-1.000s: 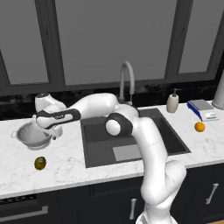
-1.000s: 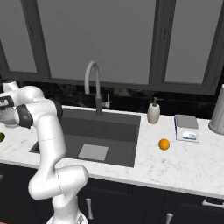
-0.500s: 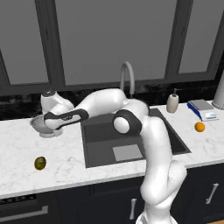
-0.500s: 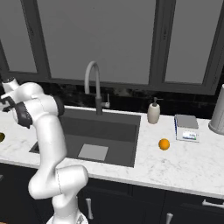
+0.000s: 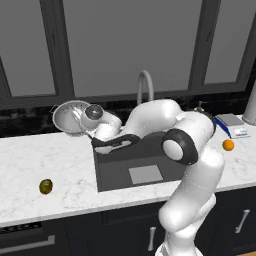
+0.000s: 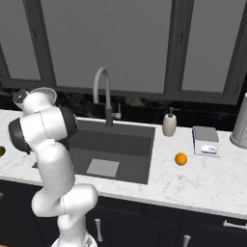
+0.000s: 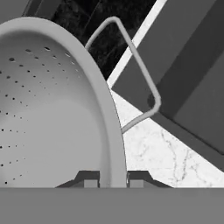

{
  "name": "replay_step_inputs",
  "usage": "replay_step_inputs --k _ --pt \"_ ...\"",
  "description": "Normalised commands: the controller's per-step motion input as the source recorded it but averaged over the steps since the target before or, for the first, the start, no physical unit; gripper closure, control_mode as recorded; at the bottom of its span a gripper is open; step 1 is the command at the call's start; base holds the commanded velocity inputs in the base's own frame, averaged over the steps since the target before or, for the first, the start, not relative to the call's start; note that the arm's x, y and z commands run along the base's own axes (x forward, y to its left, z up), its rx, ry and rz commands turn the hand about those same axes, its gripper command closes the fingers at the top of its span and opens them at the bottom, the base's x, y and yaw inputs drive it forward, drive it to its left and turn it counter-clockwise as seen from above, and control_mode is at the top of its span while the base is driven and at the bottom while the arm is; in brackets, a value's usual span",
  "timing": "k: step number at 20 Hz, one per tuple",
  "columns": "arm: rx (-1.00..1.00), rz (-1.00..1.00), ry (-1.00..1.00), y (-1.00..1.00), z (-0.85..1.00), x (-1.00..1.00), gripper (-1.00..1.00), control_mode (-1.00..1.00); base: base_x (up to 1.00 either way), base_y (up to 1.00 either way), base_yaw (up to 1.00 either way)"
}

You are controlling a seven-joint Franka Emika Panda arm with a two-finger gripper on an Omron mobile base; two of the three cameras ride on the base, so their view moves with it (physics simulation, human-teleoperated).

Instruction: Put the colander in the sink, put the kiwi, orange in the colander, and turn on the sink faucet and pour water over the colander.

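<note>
Left base view shows the white arm reaching left across the dark sink (image 5: 120, 172), its end effector (image 5: 86, 120) closed on the rim of the colander (image 5: 70, 116), which hangs lifted and tipped on its side above the far part of the marble tabletop (image 5: 45, 160), just left of the sink's far left corner, with its open mouth turned toward the viewer. Hand view confirms the grip: the two dark fingertips (image 7: 87, 178) sit tight against either side of the colander's (image 7: 52, 109) thin rim, one inside the perforated bowl and one outside, and a wire side handle (image 7: 140, 74) loops out from the rim. A small olive-brown kiwi (image 5: 46, 186) lies on the near left of the tabletop, well apart from the colander. The orange (image 5: 228, 145) rests on the tabletop to the right of the sink, near a small blue and white box (image 5: 232, 125). Behind the sink the grey gooseneck sink faucet (image 5: 145, 85) rises, its lower part hidden by the arm. Right base view shows the faucet (image 6: 102, 91) whole at the far edge of the sink (image 6: 120, 144), a pale square drain plate (image 6: 102, 167) on the basin floor, a beige soap dispenser (image 6: 169, 124) to the right of the sink's far corner, and the orange (image 6: 181, 159) near it on the tabletop (image 6: 202, 183).
</note>
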Motion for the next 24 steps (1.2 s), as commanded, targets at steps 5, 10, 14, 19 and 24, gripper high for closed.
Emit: replay_step_inputs --k 5,10,14,19,24 --pt "0.12 -0.33 -0.53 0.00 0.42 -1.00 1.00 -1.00 0.00 0.00 0.00" --pt "0.09 -0.28 -0.31 -0.06 0.59 -1.00 1.00 -1.00 0.00 0.00 0.00" --pt "0.13 -0.19 -0.04 -0.30 0.28 -1.00 1.00 -1.00 0.00 0.00 0.00" --pt "0.16 -0.11 0.00 -0.35 0.21 -1.00 1.00 -1.00 0.00 0.00 0.00" --pt "0.15 -0.06 0.06 -0.37 0.17 -1.00 1.00 -1.00 0.00 0.00 0.00"
